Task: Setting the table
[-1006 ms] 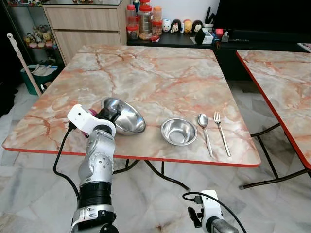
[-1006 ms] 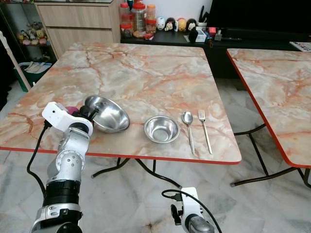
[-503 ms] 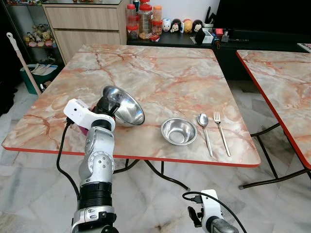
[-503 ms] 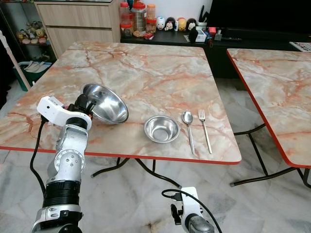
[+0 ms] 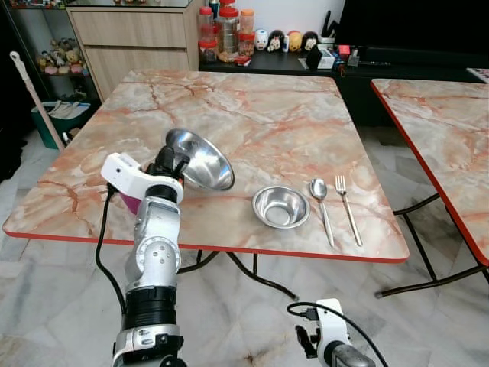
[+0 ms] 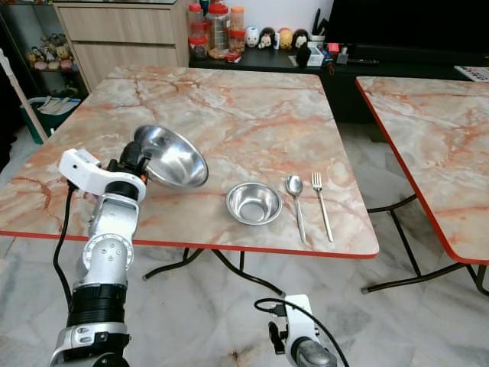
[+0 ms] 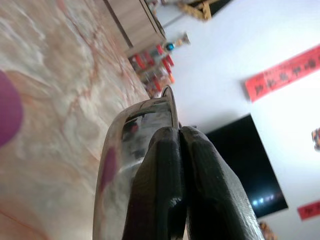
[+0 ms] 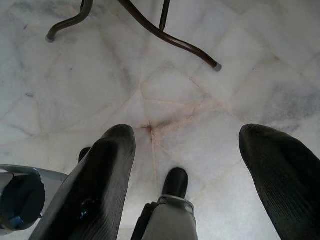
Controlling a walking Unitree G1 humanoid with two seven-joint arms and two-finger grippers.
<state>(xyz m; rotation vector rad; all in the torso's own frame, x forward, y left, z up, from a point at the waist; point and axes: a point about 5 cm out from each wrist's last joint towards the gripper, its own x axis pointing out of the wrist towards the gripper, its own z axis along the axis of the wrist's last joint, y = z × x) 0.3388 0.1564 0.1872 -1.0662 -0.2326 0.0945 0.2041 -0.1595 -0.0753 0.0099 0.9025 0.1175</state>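
In the head view, the left gripper [image 5: 170, 162] sat left of centre, clamped on the rim of a large shiny steel bowl [image 5: 201, 158], held tilted above the square orange-veined marble table [image 5: 252, 115]. A smaller steel bowl [image 5: 281, 206], a steel spoon [image 5: 321, 200] and a steel fork [image 5: 348, 205] lay lower right. In the left wrist view, two black fingers [image 7: 170, 185] pressed together on the bowl's edge at lower centre. In the right wrist view, the right gripper [image 8: 190, 175] hung idle, fingers spread over pale floor tiles [image 8: 165, 85]. The bowl seemed mid-carry; next it needs levelling and setting down.
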